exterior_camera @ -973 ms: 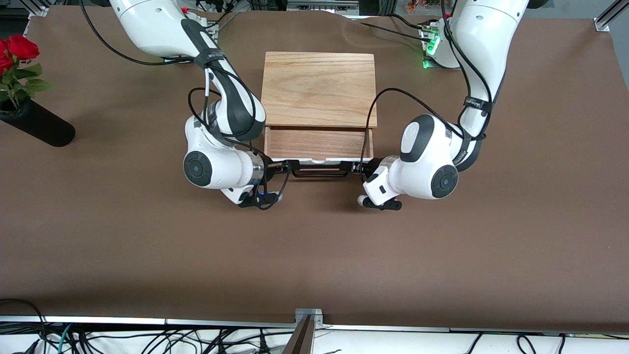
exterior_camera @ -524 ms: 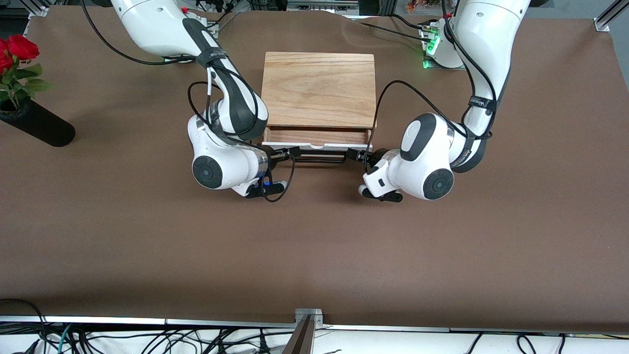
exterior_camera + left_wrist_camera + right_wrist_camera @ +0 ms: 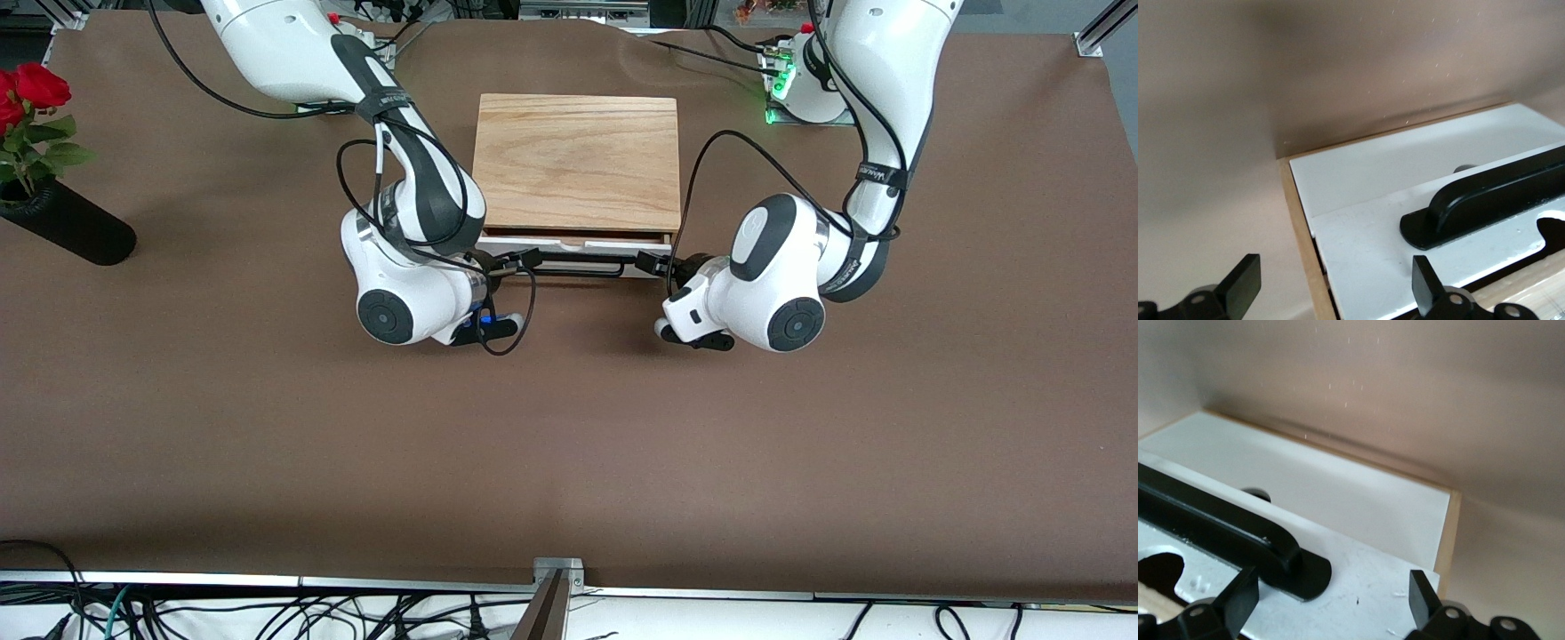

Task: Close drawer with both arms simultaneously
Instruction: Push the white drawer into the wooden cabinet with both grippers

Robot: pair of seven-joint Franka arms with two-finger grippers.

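The drawer [image 3: 533,244] is almost fully inside the light-wood box [image 3: 578,160]. Only its white front panel and black wire handle [image 3: 578,265] show. My right gripper [image 3: 523,260] is open at the handle end toward the right arm's end of the table. In the right wrist view it [image 3: 1331,597] straddles the panel [image 3: 1365,573] beside the handle's foot [image 3: 1298,570]. My left gripper [image 3: 647,263] is open at the other handle end. In the left wrist view it [image 3: 1335,287] straddles the panel's [image 3: 1405,220] corner and the box's wooden edge [image 3: 1298,233], near the handle [image 3: 1485,200].
A black vase with red roses [image 3: 67,227] lies at the right arm's end of the table. Brown table cover [image 3: 569,444] stretches wide in front of the drawer. Cables loop from both wrists beside the box.
The drawer has slid into the box, from well open to nearly shut. Both grippers have moved with its front panel toward the box.
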